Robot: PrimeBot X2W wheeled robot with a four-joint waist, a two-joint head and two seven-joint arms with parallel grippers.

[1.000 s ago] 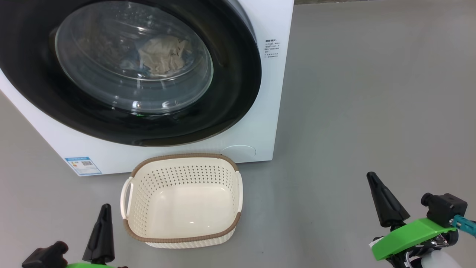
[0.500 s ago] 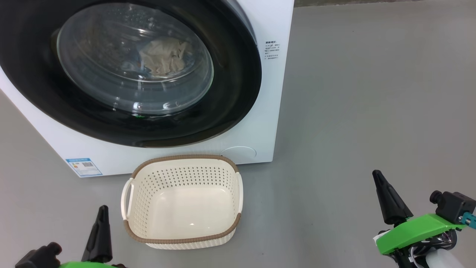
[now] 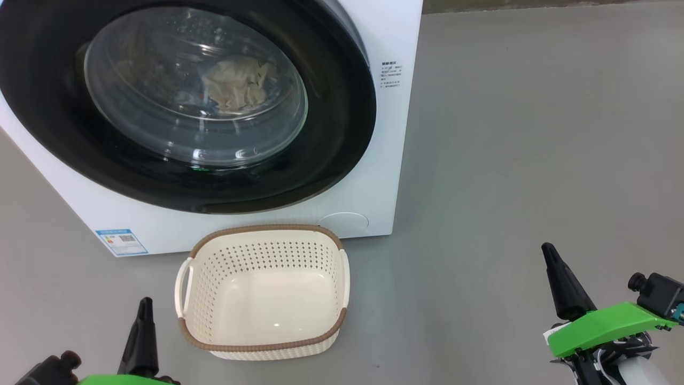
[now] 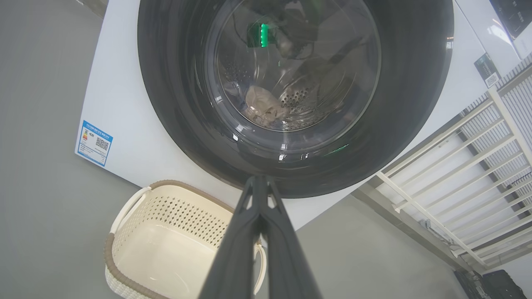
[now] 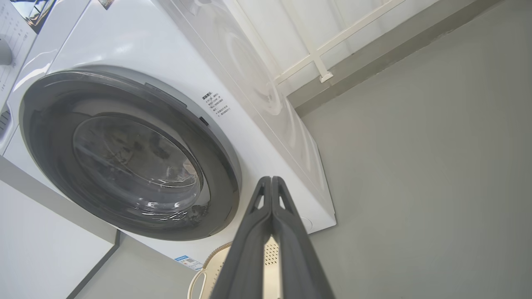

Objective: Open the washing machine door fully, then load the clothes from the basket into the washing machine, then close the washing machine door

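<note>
Washing machine door (image 3: 342,133), round, glossy black rim, glass bowl: closed. Cream perforated plastic basket (image 3: 267,228): grey floor (image 3: 534,133), door's 6 o'clock. Left gripper (image 4: 258,179), right gripper (image 5: 271,179): fingers pressed together.

Plain grey floor (image 3: 507,160), two things sitting on it

The white washing machine (image 3: 382,160) stands on the far left side. The cream basket (image 3: 267,251) is parked upright just in front of it, toward the machine's right corner. Can't tell if they actually touch. Off to the right the floor is smooth matte grey with a faint sheen.
</note>
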